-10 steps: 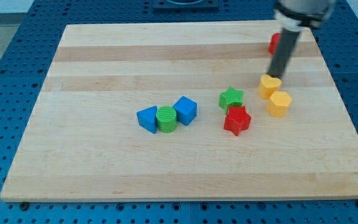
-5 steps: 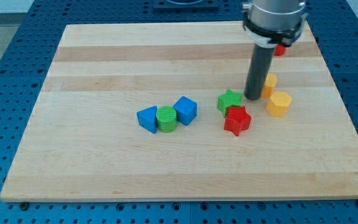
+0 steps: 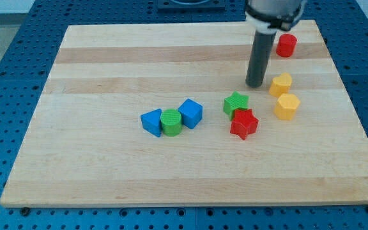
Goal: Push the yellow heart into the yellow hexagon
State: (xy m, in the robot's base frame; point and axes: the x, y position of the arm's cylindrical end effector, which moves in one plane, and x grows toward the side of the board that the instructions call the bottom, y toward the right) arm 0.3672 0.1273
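The yellow heart [image 3: 281, 84] lies on the wooden board [image 3: 107, 70] at the view's right. The yellow hexagon [image 3: 287, 106] sits just below it, a thin gap between them. My tip [image 3: 255, 85] stands on the board just left of the heart, a little apart from it, and above the green star [image 3: 236, 103].
A red star [image 3: 243, 123] touches the green star from below. A red cylinder [image 3: 286, 45] stands near the board's top right. A blue block [image 3: 151, 122], a green cylinder [image 3: 170, 122] and a blue cube [image 3: 190, 113] sit in a row at the middle.
My tip swept from above the heart leftward, then up a little to the heart's left. The heart shifted slightly; the green star also moved a little.
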